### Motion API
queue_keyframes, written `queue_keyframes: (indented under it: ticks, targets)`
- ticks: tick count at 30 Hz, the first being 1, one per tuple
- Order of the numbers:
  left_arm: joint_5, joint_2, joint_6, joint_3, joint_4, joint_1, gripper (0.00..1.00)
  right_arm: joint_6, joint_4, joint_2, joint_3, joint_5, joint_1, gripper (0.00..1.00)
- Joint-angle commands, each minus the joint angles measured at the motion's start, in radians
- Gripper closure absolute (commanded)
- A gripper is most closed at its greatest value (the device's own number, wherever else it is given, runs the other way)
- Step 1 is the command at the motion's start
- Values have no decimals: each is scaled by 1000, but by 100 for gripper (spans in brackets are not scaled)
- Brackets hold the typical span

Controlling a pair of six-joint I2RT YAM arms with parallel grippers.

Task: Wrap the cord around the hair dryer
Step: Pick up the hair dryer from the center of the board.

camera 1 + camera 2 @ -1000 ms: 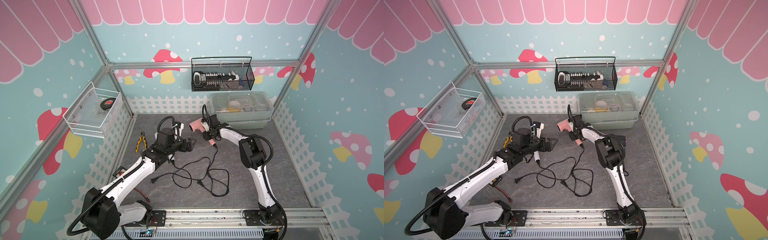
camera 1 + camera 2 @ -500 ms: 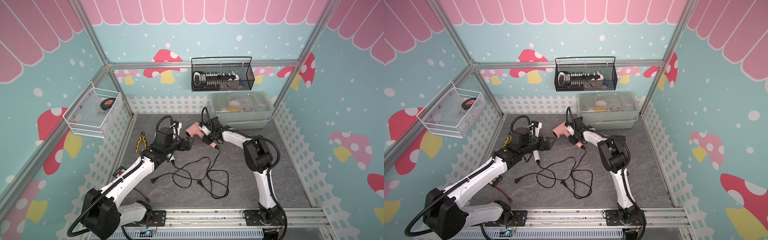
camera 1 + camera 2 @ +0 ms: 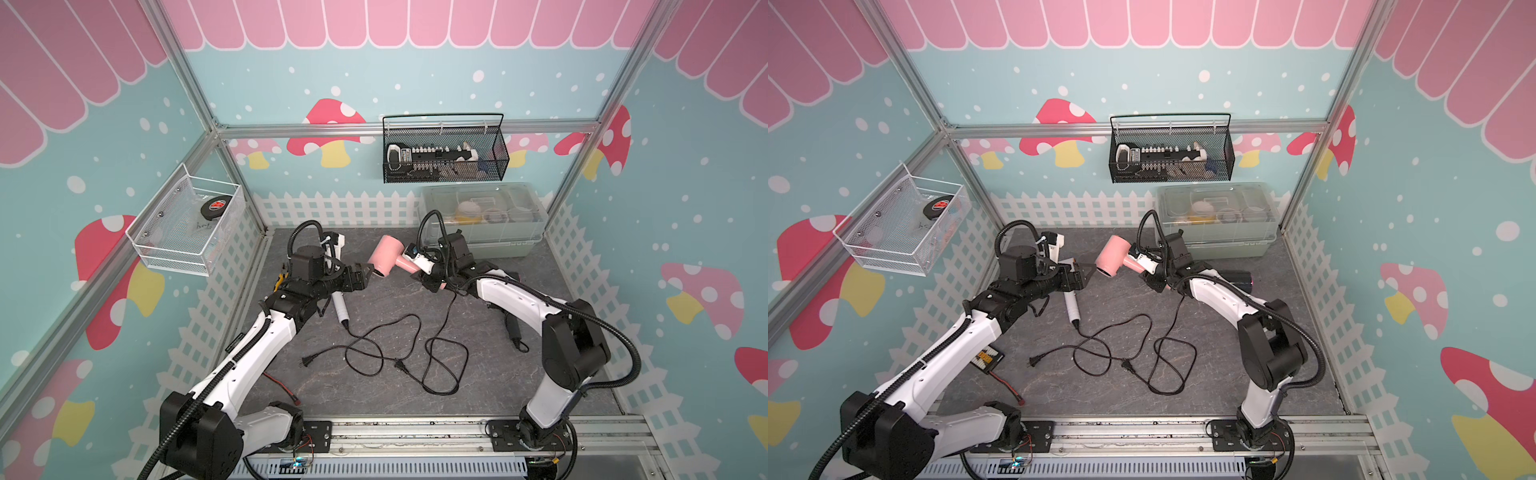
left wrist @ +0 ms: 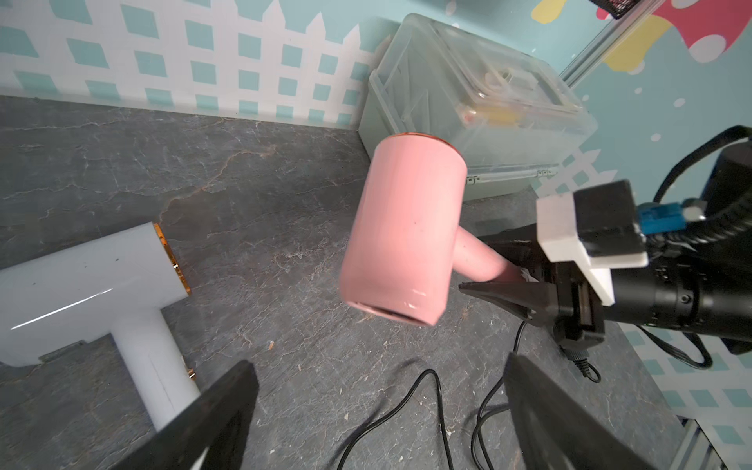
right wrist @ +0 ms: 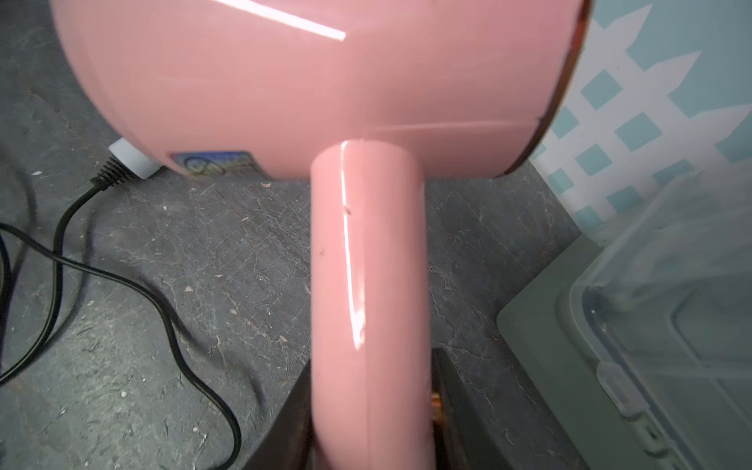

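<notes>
Enclosure: grey stone-look tabletop (image 3: 365, 411) is lying between teal mushroom-print walls, with a clear storage box (image 3: 482, 216) sitting at the back.
Pink dryer: the pink hair dryer (image 3: 386, 259) is hanging clear of the tabletop, with its barrel toward the left arm and its handle pointing back at the right arm.
Right gripper: the right gripper (image 4: 496, 268) is clamping the handle near its lower end, and both wrist views are showing a finger on each side of it.
Left gripper: the left gripper (image 3: 365, 272) is standing with its jaws wide apart and nothing between them. It is sitting just beside the barrel's open mouth, not touching it.
Change: over the last second the right arm has been lifting the dryer up off the tabletop and turning it. The left gripper has been lifting a little, so the gap between them is almost gone.
Cord: the cord (image 3: 445, 311) is trailing from the handle's end to the tabletop and lying there in loose loops. It is running in among the cord of the white hair dryer (image 4: 93, 276), which is resting under the left arm. No turn is sitting on the pink dryer yet.
Meaning: this is looking like a handover in the making. The barrel is being offered to the left jaws, which would be freeing the right gripper to fetch the cord. Winding itself is not yet beginning.
</notes>
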Motion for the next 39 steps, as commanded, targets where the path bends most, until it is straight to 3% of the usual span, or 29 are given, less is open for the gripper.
queue_keyframes:
  ticks: [1, 8, 19, 39]
  targets:
    - [136, -13, 51, 52, -34, 14, 4, -167, 36, -72, 0, -56, 5, 100]
    - [341, 3, 107, 87, -74, 16, 1, -333, -29, -186, -35, -106, 7, 100]
    - [527, 63, 164, 132, -148, 12, 1, -469, -84, -295, -78, -74, 35, 100]
    - [646, 145, 161, 181, -135, -59, 1, -484, -7, -324, -95, -53, 102, 100]
